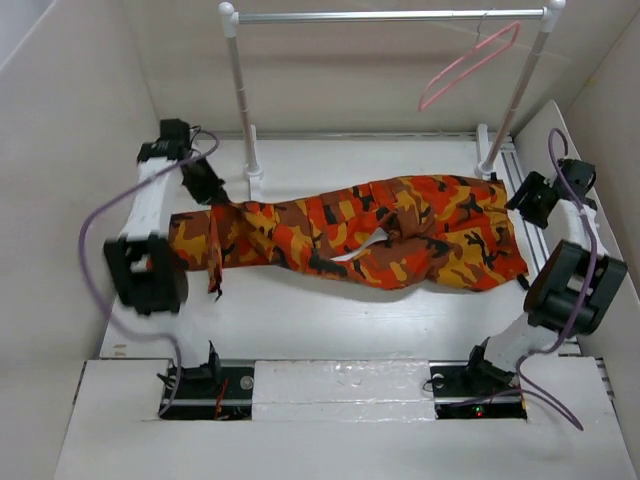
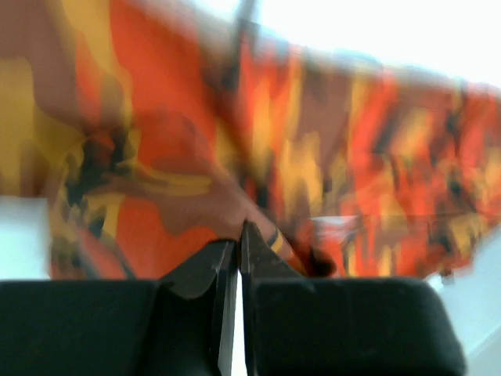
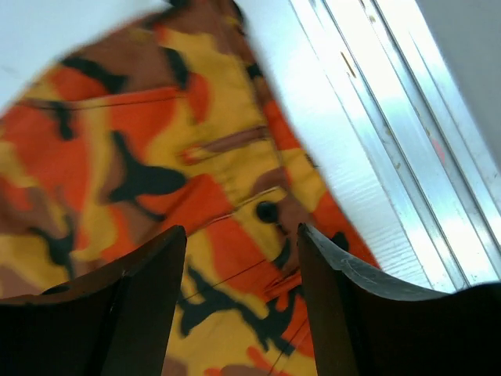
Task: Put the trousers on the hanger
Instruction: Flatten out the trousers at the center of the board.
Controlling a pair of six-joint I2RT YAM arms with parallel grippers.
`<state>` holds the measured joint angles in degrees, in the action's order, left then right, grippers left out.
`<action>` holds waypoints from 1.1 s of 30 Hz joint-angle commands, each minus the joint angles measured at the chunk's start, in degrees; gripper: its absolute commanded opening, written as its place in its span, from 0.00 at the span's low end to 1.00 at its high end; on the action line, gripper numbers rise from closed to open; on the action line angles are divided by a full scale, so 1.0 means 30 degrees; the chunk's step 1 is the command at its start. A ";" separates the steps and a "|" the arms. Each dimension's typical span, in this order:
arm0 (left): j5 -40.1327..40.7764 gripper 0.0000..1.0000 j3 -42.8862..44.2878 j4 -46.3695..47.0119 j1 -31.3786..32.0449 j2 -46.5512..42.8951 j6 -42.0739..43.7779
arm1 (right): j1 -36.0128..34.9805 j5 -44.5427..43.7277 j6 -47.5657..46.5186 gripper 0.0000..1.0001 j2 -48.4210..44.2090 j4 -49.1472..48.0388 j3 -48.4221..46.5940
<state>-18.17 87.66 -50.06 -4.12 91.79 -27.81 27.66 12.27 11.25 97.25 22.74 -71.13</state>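
The camouflage trousers (image 1: 350, 235) lie stretched left to right across the white table. The pink hanger (image 1: 470, 62) hangs tilted from the metal rail at the back right. My left gripper (image 1: 214, 194) is at the trousers' left end. In the left wrist view (image 2: 238, 235) its jaws are pressed together with the cloth (image 2: 313, 141) at their tips. My right gripper (image 1: 527, 200) hovers over the trousers' right end. In the right wrist view (image 3: 241, 235) it is open and empty above the cloth (image 3: 156, 157), which has a dark button (image 3: 268, 211).
The metal rail (image 1: 390, 15) on two white posts (image 1: 243, 100) stands across the back. An aluminium track (image 3: 407, 141) runs along the table's right side. White walls enclose the table on the left, back and right.
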 commanded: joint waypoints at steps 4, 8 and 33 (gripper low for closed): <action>0.2741 0.13 0.9744 -0.0453 -0.0557 0.9629 0.2358 | -0.3642 -0.0750 -0.1167 0.65 -0.6103 0.0211 0.0916; 0.5759 0.46 0.9892 0.0047 -0.0853 0.8752 0.2385 | -0.6988 -0.1335 -0.2135 0.65 -0.8770 0.0853 0.3020; 0.4873 0.46 -1.0474 0.8983 0.4822 -0.5316 -0.0630 | -1.4200 0.2852 -0.6444 0.58 -1.4634 0.1941 0.8329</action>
<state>-7.88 51.20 -27.86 5.69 75.57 -28.16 -13.93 18.46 -6.28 53.49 28.77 -44.23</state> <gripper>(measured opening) 0.453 0.573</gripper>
